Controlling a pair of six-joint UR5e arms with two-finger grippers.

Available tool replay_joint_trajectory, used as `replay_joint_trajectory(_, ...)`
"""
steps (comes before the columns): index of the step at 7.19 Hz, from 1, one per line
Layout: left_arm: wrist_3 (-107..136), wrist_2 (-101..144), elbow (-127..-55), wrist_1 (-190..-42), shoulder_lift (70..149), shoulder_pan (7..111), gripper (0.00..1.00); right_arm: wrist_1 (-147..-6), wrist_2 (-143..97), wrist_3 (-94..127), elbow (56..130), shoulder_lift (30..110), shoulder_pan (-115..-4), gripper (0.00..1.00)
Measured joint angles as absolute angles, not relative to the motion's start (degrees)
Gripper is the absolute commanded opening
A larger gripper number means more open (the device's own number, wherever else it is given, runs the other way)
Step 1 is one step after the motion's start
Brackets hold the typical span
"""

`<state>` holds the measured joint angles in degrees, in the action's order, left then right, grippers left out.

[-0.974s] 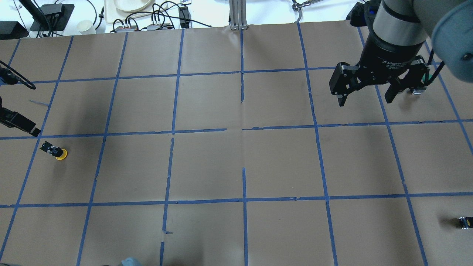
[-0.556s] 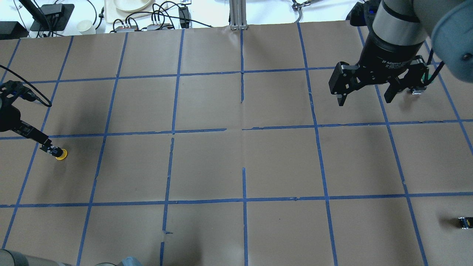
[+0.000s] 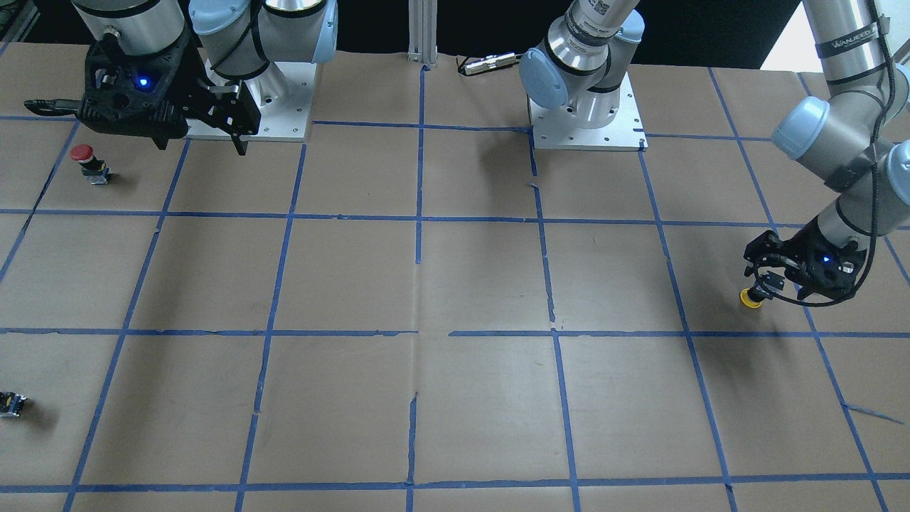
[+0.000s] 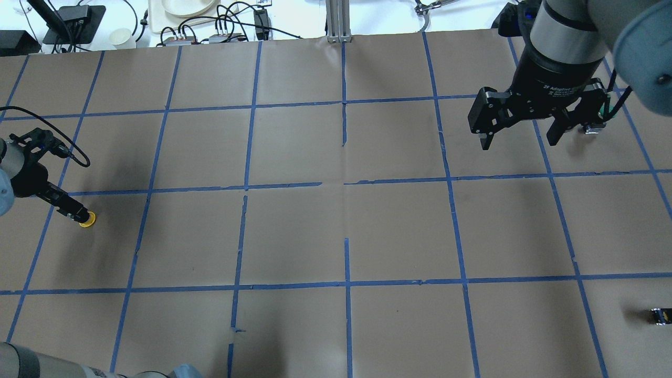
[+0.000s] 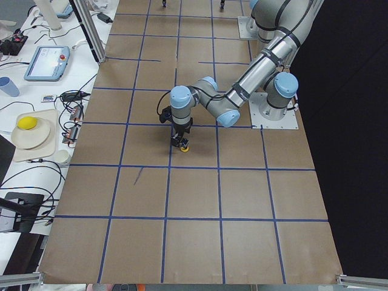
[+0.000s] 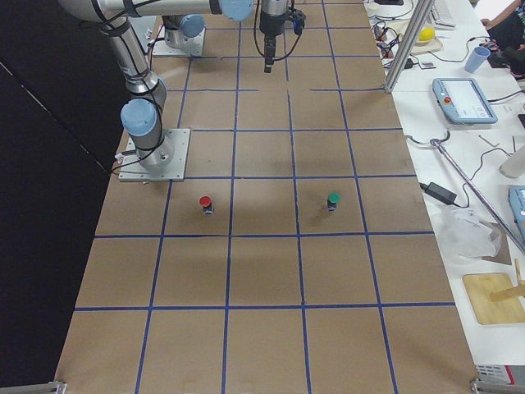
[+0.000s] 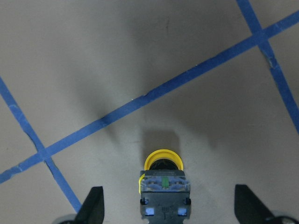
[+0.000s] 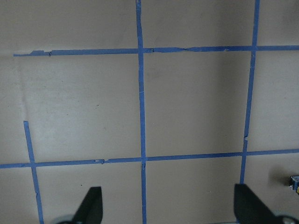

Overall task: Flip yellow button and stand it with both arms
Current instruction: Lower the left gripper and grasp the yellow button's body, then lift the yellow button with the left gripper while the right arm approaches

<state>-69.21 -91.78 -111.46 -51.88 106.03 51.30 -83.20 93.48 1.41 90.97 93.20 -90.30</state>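
The left gripper (image 7: 169, 191) has its jaws spread wide. Its two fingers (image 7: 95, 205) stand either side of the yellow button (image 7: 163, 184), and bare paper shows between each finger and the button, so neither touches it. The button lies on its side on the table (image 3: 483, 284), with the blocky base towards the wrist camera and the yellow cap pointing away. Just beyond the cap a strip of blue tape (image 7: 140, 100) crosses the brown paper at a slant. The left side view shows the gripper pointing straight down over the button, low to the surface. A black cable (image 4: 73, 144) loops out beside the left wrist, on the side away from the button.

The button sits about midway between the robot's edge of the table and the operators' edge, out from the left arm's base and slightly towards the table's left end.

The right gripper (image 4: 518, 145) hangs above the table with its jaws also wide and nothing between them. It is about midway between the robot's edge and the operators' edge, well apart from the button. A red-capped button (image 3: 85, 160) stands upright well away from it, towards the right end. A small dark block (image 3: 10, 404) lies farther out, nearer the operators' edge.
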Motion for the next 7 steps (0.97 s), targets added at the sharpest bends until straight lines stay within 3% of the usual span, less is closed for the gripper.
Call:
replay_joint_trajectory(1, -69.7, -91.8, -111.5, -51.8, 106.3, 51.3, 0.96, -83.2, 93.3, 1.6, 91.0, 93.2, -90.3, 1.0)
replay_joint_trajectory(2, -69.8, -91.8, -111.5, -51.7, 106.7, 51.3, 0.88, -83.2, 93.2, 1.7, 91.0, 93.2, -90.4, 1.0)
replay_joint_trajectory(3, -69.7, -91.9, -111.5, -51.6, 107.0, 51.2, 0.68, -83.1, 93.0, 1.7, 91.0, 93.2, -90.4, 1.0)
replay_joint_trajectory(4, -69.6, -92.1, -111.5, -51.7, 107.2, 51.2, 0.38, -83.1, 92.9, 1.5, 90.9, 93.3, -90.3, 1.0)
replay_joint_trajectory(7, -69.6, -92.3, -111.5, -51.8, 107.3, 51.2, 0.12, -83.1, 92.9, 1.0, 90.5, 93.3, -90.1, 1.0)
